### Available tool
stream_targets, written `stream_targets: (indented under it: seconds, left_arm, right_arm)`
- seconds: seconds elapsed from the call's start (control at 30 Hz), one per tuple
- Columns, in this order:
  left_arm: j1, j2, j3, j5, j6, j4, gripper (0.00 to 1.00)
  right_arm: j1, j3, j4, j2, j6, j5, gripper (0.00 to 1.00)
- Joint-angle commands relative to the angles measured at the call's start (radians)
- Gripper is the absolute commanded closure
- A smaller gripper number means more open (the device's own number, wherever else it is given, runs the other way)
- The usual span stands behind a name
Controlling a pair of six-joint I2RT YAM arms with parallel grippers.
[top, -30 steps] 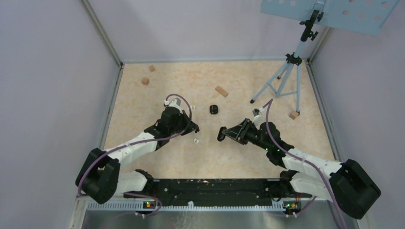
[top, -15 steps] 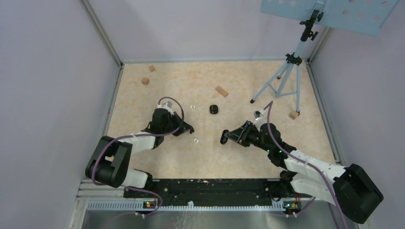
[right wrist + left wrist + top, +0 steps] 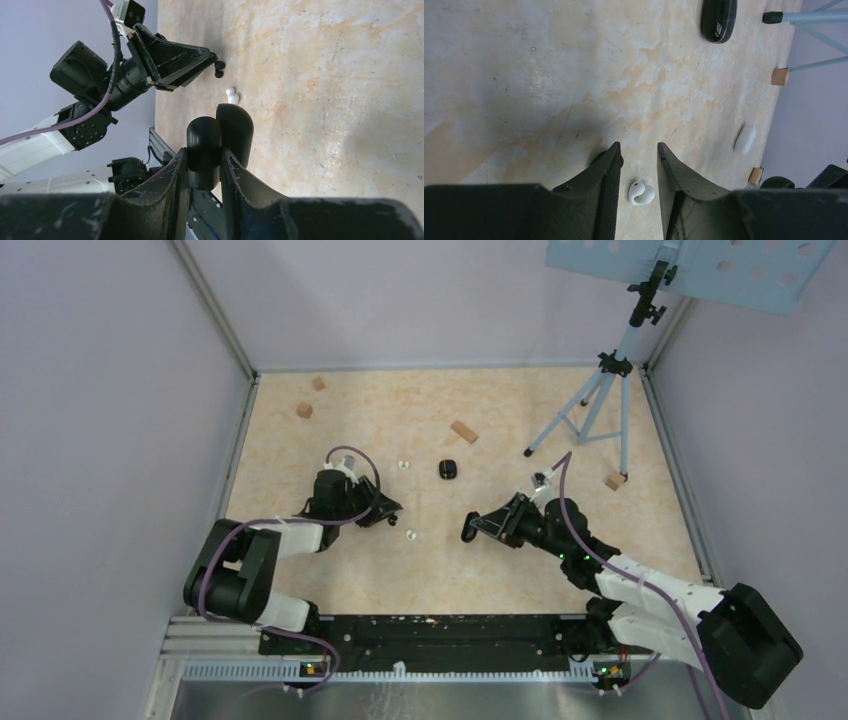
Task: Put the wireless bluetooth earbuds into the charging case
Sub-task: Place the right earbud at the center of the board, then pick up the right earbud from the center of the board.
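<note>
Left fingers (image 3: 606, 180): parted partway with nothing between them, low over the counter (image 3: 330, 440).
Right fingers (image 3: 175, 180): closed on the case (image 3: 235, 130), which is black. They hold it off the counter with the lid swung apart from the base.
White earbud (image 3: 640, 193): lies loose on the counter and shows through the gap of the left fingers. The top view shows it just beyond their tips, untouched, between the two arms.
Second white bit (image 3: 403, 465): farther back, near a shut black case (image 3: 447, 469). It is probably another earbud.
Dark bit (image 3: 218, 69): one black earbud on the counter at the left fingertips.
Blocks: tan wooden pieces, one at (image 3: 463, 431), well apart from the work.
Handling: the earbud looks light, hard, glossy and rounded, so it is likely to squirt out of a hard pinch or skid when nudged.
Where to hold: across the fat body, with the stem left free to enter its socket. Close slowly and squarely.
Case: a stiff shell, and the grip on the base leaves the mouth clear.
Risk: a bud flicked away on closing, or a white bud matched to a black case.
</note>
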Motion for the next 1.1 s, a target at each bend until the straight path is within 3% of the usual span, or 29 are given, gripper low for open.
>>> stream_targets:
  seconds: [0.0,0.2,0.57,0.77,1.07]
  left_arm:
    - [0.013,0.033,-0.002,0.041,0.037,0.049,0.62]
    - [0.015,0.006,0.028,0.032,0.098,-0.037,0.62]
    - [0.013,-0.246,0.029,-0.099,0.243,-0.294,0.61]
    - [0.013,-0.157,0.114,-0.179,0.333,-0.466,0.63]
    - [0.003,-0.080,0.145,-0.151,0.369,-0.456,0.65]
  right_arm:
    - [-0.009,0.003,0.044,-0.007,-0.010,0.000,1.00]
    - [-0.009,-0.001,0.039,-0.009,-0.012,-0.001,1.00]
    - [-0.009,0.003,0.076,0.019,-0.005,-0.014,1.00]
    - [-0.009,0.008,0.094,0.034,0.000,-0.026,1.00]
    - [-0.009,0.009,0.087,0.034,0.002,-0.022,1.00]
